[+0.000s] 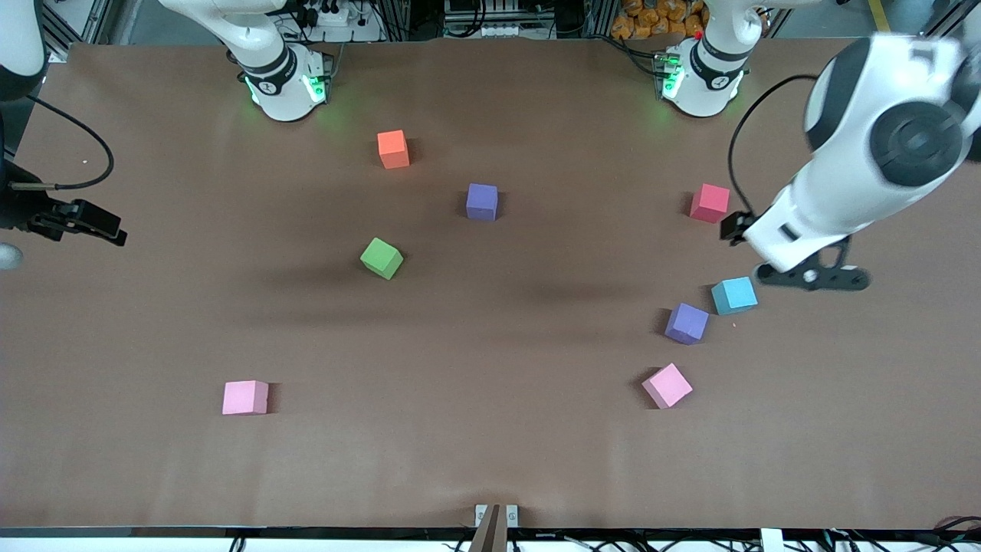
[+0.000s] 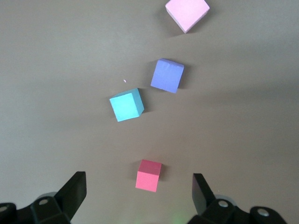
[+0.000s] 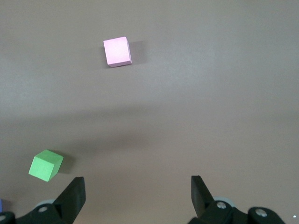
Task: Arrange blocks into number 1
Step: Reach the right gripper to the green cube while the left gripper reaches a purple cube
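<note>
Five task cubes lie scattered on the brown table. One purple cube [image 1: 482, 202] sits mid-table, with the green cube [image 1: 382, 257] nearer the camera. A pink cube [image 1: 245, 398] lies toward the right arm's end. The second purple cube [image 1: 687, 323] and second pink cube [image 1: 667, 385] lie toward the left arm's end. My left gripper [image 1: 814, 274] hangs open and empty, high beside the light-blue cube; its wrist view shows the purple cube [image 2: 167, 75] and pink cube [image 2: 187, 13]. My right gripper [image 1: 84, 222] hovers open and empty at the table's edge; its wrist view shows the green cube [image 3: 45, 165] and pink cube [image 3: 117, 51].
An orange cube [image 1: 393, 149] sits near the right arm's base. A red cube [image 1: 710, 203] and a light-blue cube [image 1: 734, 295] lie close under the left arm, both also in the left wrist view: the red cube [image 2: 149, 175] and the light-blue cube [image 2: 126, 105].
</note>
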You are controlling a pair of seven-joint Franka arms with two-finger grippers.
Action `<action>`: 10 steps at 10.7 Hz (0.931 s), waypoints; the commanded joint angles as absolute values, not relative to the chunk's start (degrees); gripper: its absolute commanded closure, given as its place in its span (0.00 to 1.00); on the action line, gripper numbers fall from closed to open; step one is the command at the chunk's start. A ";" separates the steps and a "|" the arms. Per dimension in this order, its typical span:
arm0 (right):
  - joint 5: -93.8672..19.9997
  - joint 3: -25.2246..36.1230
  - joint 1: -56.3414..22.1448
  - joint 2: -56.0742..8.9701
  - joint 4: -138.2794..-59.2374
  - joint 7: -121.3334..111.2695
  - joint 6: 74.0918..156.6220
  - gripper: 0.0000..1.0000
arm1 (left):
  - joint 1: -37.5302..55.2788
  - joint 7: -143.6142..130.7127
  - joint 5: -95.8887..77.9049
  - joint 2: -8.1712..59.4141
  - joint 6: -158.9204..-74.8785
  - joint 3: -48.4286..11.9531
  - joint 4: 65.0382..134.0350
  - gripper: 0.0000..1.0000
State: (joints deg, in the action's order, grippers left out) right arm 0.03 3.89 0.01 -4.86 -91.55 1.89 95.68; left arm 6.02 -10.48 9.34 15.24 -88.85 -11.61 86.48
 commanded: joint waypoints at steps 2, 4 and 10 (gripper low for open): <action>0.18 3.78 -1.40 -9.91 -91.76 8.41 102.19 0.00 | 5.27 -10.46 9.23 19.58 -91.92 -11.69 86.13 0.00; -1.04 3.69 -3.07 -12.29 -91.85 15.35 105.02 0.00 | 5.54 -10.20 9.23 21.70 -95.52 -11.69 87.62 0.00; -9.76 3.78 -9.73 -13.45 -101.31 38.53 113.89 0.00 | 5.01 -7.39 9.23 21.71 -107.47 -11.69 98.60 0.00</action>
